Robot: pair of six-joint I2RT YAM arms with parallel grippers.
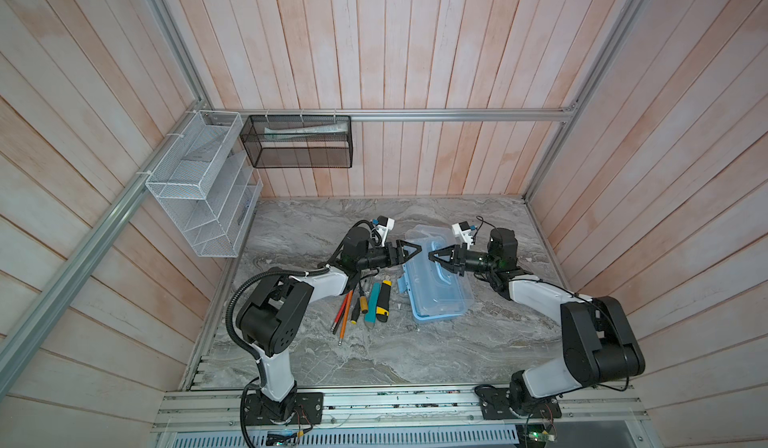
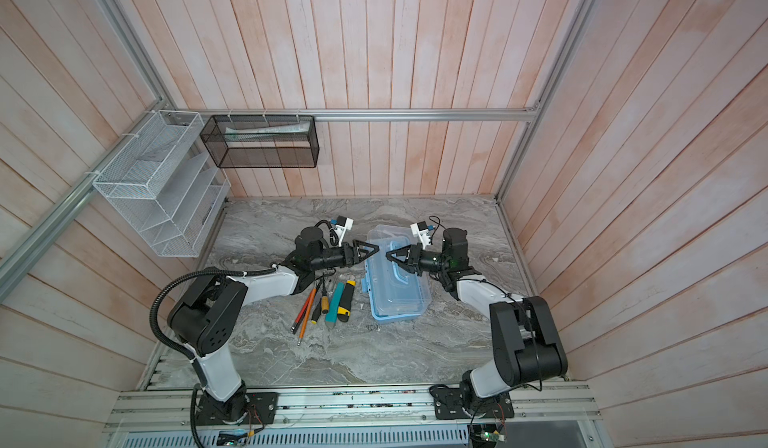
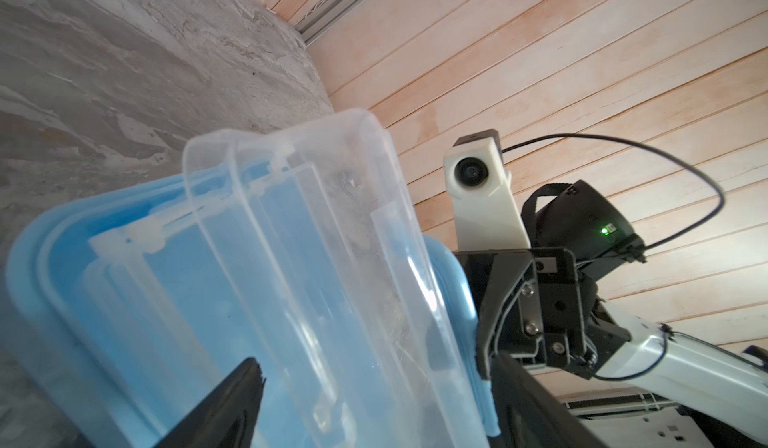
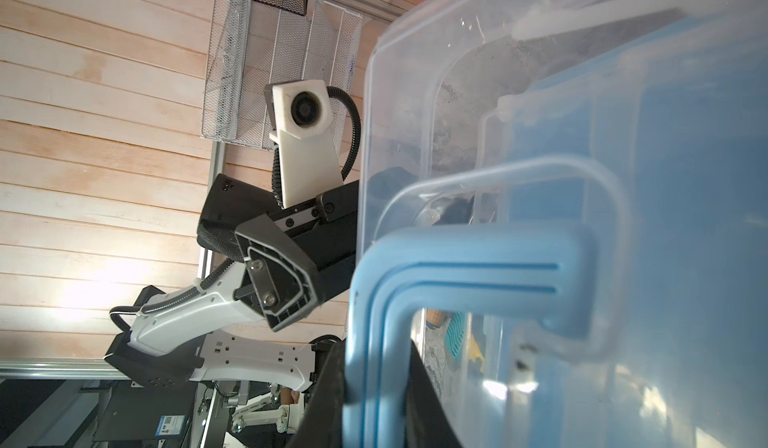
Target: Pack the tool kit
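The tool kit (image 1: 440, 296) is set on the grey bench (image 1: 415, 354), near the middle and a bit toward the right arm's side. It is seen in both top views. Its clear lid (image 3: 311, 238) is tipped up from the blue bottom part, so the box is partly open.

The right gripper (image 1: 432, 255) is closed tight on the handle (image 4: 478, 258) of the lid. In the right wrist view the blue handle is seen pinched between the two black fingers (image 4: 324, 404).

The left gripper (image 1: 417, 252) is held at the other long side of the box, facing the right gripper. Its jaws are spread wide apart and nothing is gripped. In the left wrist view the edge of the lid is seen between them, but whether it is touched cannot be told.

A row of tools is laid on the bench just beside the box, on the left arm's side. In it are thin orange and red sticks (image 1: 344, 313), a small tool with a yellow and black grip (image 1: 358, 306), a teal tool (image 1: 372, 304) and a yellow and black cutter (image 1: 384, 300).

A white wire rack (image 1: 199, 184) and a black mesh basket (image 1: 299, 142) are hung on the walls above the bench.
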